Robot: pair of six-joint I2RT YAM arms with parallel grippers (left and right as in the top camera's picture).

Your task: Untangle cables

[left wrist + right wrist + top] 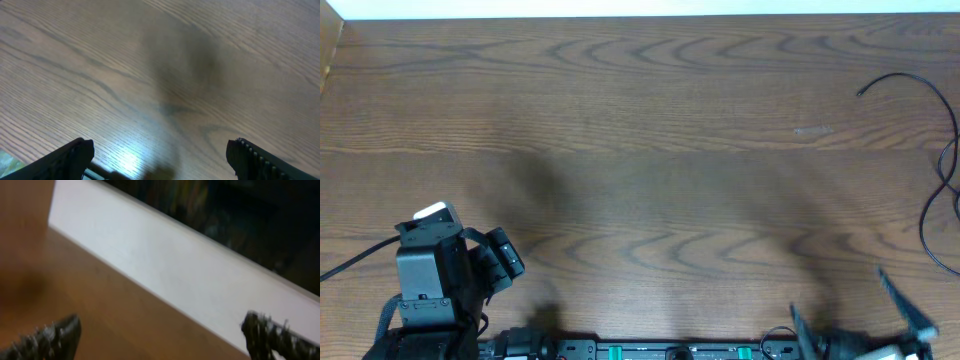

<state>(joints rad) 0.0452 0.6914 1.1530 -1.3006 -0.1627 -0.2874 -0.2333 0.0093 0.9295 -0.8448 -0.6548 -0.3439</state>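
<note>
One thin black cable point(901, 76) lies at the far right edge of the table in the overhead view. Its plug end points left and the cord loops down and runs off the right side. No white cable is in view. My left gripper point(160, 156) is open and empty over bare wood at the front left; in the overhead view its arm point(425, 270) sits there. My right gripper point(855, 320) is open and empty at the front right, well short of the cable. In the right wrist view its fingers point(160, 332) are spread, with no cable between them.
The wooden table point(650, 170) has a white wall strip along its far edge point(650, 8), which also shows in the right wrist view point(170, 265). A rail with the arm bases point(660, 350) runs along the front edge.
</note>
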